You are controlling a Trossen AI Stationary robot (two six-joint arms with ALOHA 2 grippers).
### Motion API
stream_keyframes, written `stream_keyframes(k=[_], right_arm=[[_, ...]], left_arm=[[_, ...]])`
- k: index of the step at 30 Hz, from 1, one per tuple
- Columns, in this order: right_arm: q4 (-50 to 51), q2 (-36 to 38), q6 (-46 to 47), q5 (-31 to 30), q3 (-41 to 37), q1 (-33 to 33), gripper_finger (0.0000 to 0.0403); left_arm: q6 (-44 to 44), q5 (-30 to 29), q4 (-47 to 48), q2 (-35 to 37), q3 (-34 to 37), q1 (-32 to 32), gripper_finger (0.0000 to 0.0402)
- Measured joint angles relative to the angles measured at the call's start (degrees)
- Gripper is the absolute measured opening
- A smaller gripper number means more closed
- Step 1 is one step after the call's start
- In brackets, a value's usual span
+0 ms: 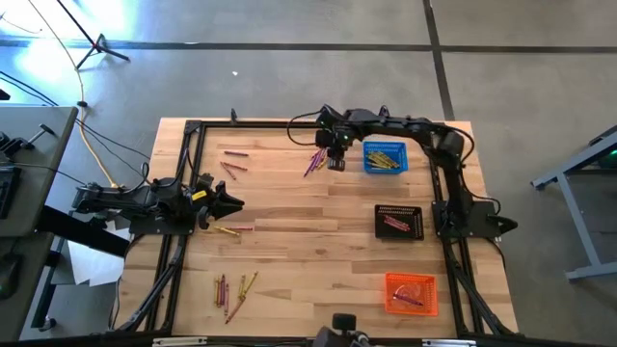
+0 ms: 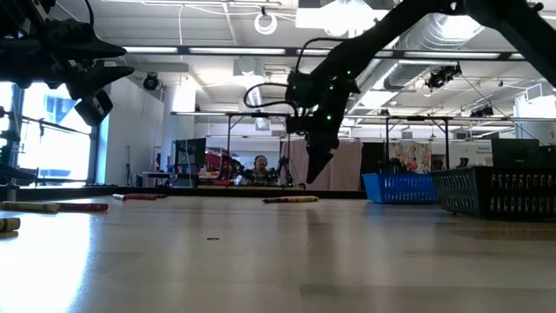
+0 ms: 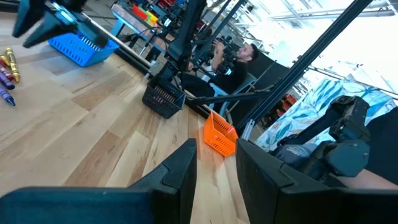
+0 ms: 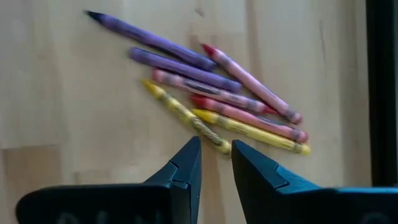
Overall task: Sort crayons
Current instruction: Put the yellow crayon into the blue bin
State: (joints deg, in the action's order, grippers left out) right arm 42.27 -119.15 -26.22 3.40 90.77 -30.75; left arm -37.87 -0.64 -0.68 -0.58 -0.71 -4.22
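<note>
Right wrist view looks straight down on a small heap of thin wax crayons, purple, pink-red and yellow, lying fanned and touching on the pale wooden plank table. The right gripper hovers above the yellow ones with its dark fingers parted by a narrow gap and nothing between them. Other crayons lie scattered well apart (the high view shows more near the table's near left edge), and some already sit in the blue mesh plastic basket just beside the heap. The left gripper waits at the left edge, open and empty. I judge these sticks light, stiff, brittle and prone to roll: pinch one across its paper-wrapped middle, starting with an outer crayon.
</note>
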Motion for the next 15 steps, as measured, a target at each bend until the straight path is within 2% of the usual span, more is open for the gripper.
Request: stream_keyframes(k=[7,15], right_arm=[[2.3,-2.8,-3.4,-0.1,2.7,-1.6,0.0073],[2.4,-3.0,-19.6,0.0,2.2,-1.3,0.0073]], left_arm=[[0.0,0.0,0.0,0.0,0.0,0.0,0.0099],[0.0,0.0,0.0,0.0,0.0,0.0,0.0099]])
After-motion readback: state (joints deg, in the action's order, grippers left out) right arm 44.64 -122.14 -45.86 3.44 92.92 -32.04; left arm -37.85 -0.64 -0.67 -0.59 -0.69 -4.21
